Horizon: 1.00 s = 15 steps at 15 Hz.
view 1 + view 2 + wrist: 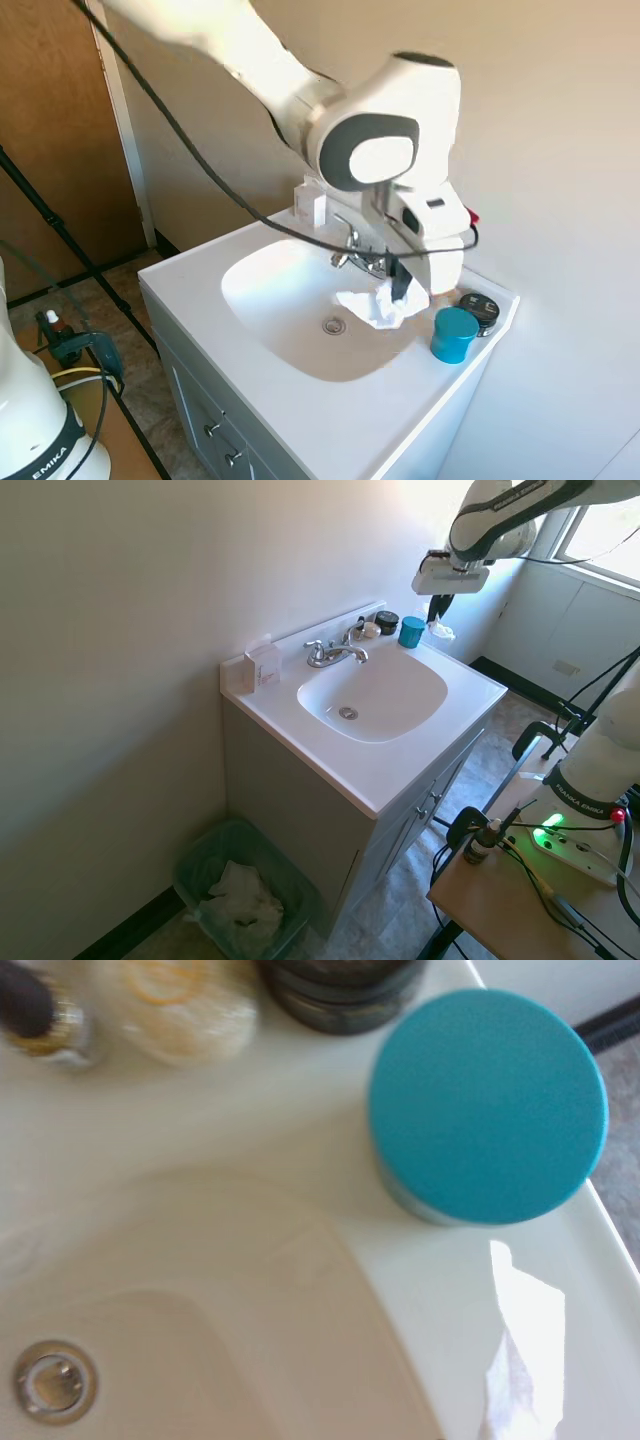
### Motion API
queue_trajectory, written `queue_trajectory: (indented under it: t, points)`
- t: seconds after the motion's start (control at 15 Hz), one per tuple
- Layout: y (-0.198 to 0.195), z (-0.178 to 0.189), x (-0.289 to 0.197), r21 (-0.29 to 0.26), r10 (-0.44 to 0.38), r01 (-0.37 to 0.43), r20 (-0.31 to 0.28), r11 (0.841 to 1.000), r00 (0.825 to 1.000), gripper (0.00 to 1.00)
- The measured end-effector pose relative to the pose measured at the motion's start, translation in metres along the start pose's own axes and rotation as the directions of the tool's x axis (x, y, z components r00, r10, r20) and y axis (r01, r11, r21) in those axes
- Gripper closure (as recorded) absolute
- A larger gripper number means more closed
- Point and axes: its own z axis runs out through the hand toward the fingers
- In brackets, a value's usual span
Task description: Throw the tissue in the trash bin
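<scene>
1 tissue (378,305) is pinched in my gripper (400,290), fingers clamped on it, lifted over the sink (395,742) so I can swing toward the trash bin (195,858).

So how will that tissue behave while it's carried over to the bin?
Likely floppy: the tissue hangs in ragged folds below the gripper, which looks shut on it. Probably very light, so it may flutter or trail. A loose flap could brush the teal cup beside it, though hardly hard enough to tip it.
</scene>
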Motion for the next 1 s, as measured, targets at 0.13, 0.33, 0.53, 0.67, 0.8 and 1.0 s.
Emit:
queue_trajectory:
  t: [0.13,0.33,0.53,0.67,0.8,1.0]
  points:
    - [-0.022,-0.038,-0.058,0.029,-0.065,0.065,-0.022,0.997,0.998,1.0]
    - [-0.065,-0.077,-0.161,0.067,-0.146,0.15,-0.066,0.986,0.987,1.0]
    - [-0.101,-0.097,-0.253,0.092,-0.224,0.235,-0.112,0.968,0.968,1.0]
    - [-0.12,-0.105,-0.307,0.098,-0.27,0.285,-0.147,0.953,0.952,1.0]
    - [-0.137,-0.101,-0.361,0.08,-0.318,0.335,-0.168,0.939,0.933,1.0]
    - [-0.166,-0.075,-0.437,0.033,-0.385,0.396,-0.182,0.917,0.905,1.0]
